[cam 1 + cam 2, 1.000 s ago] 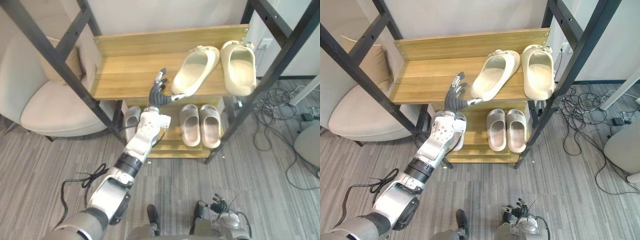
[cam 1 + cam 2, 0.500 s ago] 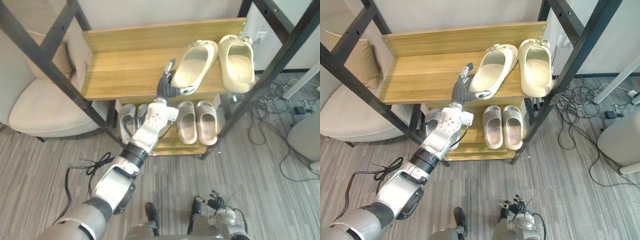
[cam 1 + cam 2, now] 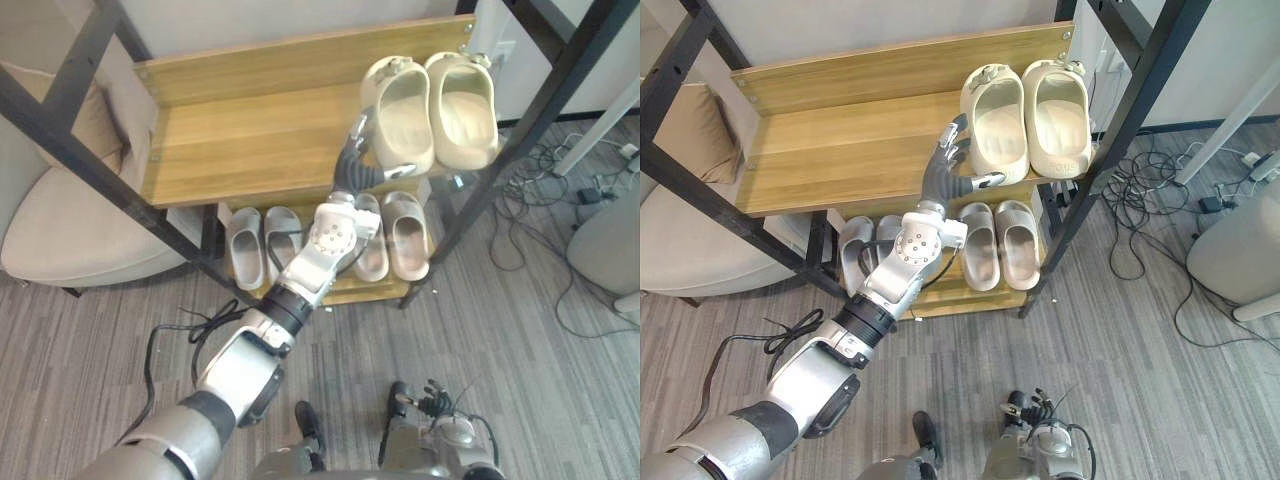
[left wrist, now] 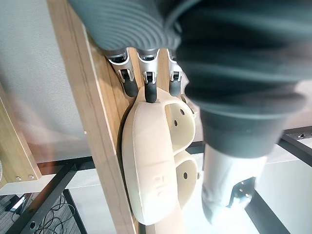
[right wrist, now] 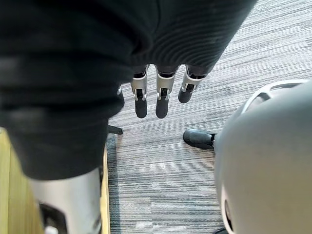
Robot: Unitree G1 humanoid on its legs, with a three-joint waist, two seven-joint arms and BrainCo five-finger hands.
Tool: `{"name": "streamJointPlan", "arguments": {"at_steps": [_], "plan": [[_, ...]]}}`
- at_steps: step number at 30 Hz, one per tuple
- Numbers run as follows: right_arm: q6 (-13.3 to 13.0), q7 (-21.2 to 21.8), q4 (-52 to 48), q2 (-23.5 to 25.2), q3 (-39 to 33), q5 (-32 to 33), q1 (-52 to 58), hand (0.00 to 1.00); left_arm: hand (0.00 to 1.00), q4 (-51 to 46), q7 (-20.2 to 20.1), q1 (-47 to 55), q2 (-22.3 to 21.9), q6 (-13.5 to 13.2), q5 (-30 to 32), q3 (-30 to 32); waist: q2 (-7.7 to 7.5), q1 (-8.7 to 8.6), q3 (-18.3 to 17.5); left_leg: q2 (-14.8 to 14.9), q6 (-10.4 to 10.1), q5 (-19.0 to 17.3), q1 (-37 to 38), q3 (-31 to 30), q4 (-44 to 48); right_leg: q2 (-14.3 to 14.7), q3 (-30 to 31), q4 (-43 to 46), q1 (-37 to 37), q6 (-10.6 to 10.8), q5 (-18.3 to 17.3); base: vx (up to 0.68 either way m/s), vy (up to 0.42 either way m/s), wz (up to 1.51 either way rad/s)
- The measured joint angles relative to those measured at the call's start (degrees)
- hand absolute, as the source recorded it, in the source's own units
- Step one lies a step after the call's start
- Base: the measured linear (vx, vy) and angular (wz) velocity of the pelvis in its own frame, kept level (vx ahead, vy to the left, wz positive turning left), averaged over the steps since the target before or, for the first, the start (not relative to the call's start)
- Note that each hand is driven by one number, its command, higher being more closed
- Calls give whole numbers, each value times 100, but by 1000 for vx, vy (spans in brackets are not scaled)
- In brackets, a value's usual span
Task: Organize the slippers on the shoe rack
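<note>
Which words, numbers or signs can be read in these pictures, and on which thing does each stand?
No text is readable.
The cream moulded slipper next to the left hand bears raised marks on its side, too blurred to read.

upper shelf [image 3: 250, 140]: slippers [image 3: 432, 115] right end | lower shelf [image 3: 350, 293]: left pair [image 3: 262, 245], right pair [image 3: 395, 235] apparently | chair [image 3: 60, 230] left

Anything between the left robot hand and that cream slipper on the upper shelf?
Nothing visible. The left robot hand has its straight fingers touching the cream slipper, which lies beside the second cream slipper at the right end of the upper shelf.
</note>
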Motion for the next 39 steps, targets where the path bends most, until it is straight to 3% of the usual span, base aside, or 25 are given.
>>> {"name": "streamJointPlan", "arguments": {"at_steps": [12, 22, 27, 32, 34, 39], "plan": [[-12, -4, -16, -23, 100, -1, -33, 0, 0, -46, 88, -72, -15, -66, -13, 8, -4, -7, 34, -148, 64, -6, -28, 72, 1, -140, 85, 1, -75, 81, 55, 1, 40, -2], [-10, 35, -32, -11, 91, 0, -68, 0, 0, 218, -288, -296, 587, 201, -212, 733, 64, -81, 61, -141, 123, 33, 63, -160, -2, -132, -132, 2, 127, 87, 43, -1, 7, 8], [-4, 71, -41, 12, 90, 3, -17, 0, 0, 70, -268, -268, 1238, 241, -219, 1310, 68, -8, 61, -127, 153, 60, 61, -342, 0, -115, -310, 3, 235, 80, 3, 1, 13, 20], [12, 100, -42, -17, 91, -3, 88, 0, 0, -1333, -252, 113, 1474, 85, -455, 1501, 78, 306, 51, -159, 163, 70, 110, -597, 3, -137, -592, 3, 454, 98, -94, 11, 20, 26], [12, 106, -43, -9, 100, -4, 85, 0, 0, -1692, -254, 364, 1468, 40, -508, 1499, 82, 351, 48, -165, 162, 69, 154, -647, 3, -140, -653, 4, 530, 96, -120, 5, 17, 20], [40, 115, -46, 21, 122, -7, 120, 0, 0, -3017, -298, 1591, 1147, -152, -791, 1158, 179, 587, -104, -193, 163, 70, 165, -873, 3, -157, -887, 4, 677, 134, -190, -8, 13, 24]]}}
